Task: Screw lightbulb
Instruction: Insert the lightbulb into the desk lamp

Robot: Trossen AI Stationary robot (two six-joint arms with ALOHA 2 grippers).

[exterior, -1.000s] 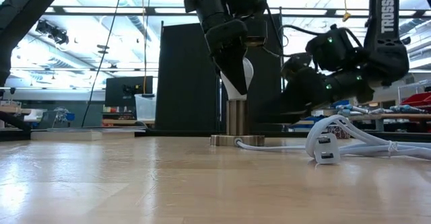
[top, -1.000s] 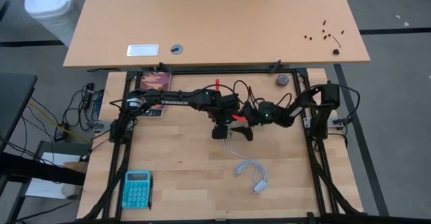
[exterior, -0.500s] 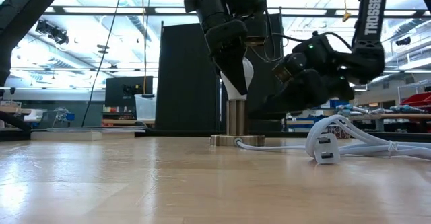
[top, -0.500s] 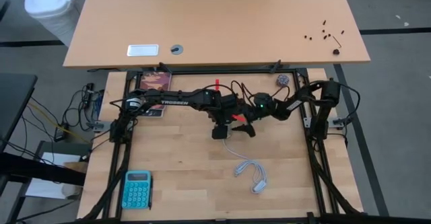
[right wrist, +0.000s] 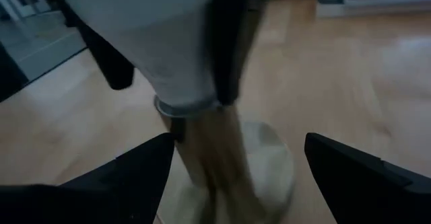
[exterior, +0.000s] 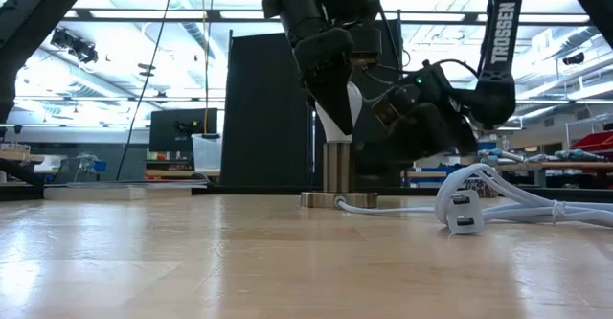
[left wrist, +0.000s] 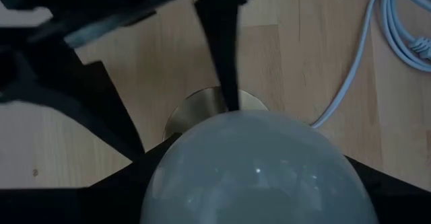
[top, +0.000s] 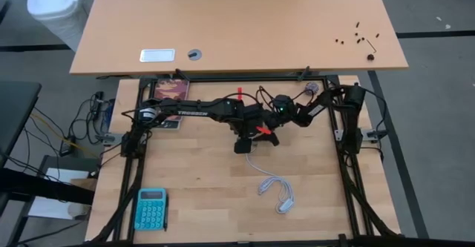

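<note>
Pale desk (top: 237,24), white bin (top: 53,6), grey floor (top: 438,2).

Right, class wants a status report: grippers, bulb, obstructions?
Left gripper clamped on lightbulb atop socket. Right gripper open beside socket stem. Cord lies clear.

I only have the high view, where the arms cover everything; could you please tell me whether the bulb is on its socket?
Observer: In the low view, the small white pear-shaped lightbulb stands upright on top of the brass-coloured socket post, clamped by the left gripper.
Operator: Thanks. Where is the right gripper?
Observer: Its wrist view shows the right gripper open and low, aimed at that post, with one finger to each side.
Operator: Any thread showing?
Observer: None visible; the bulb's neck meets the post's top.
</note>
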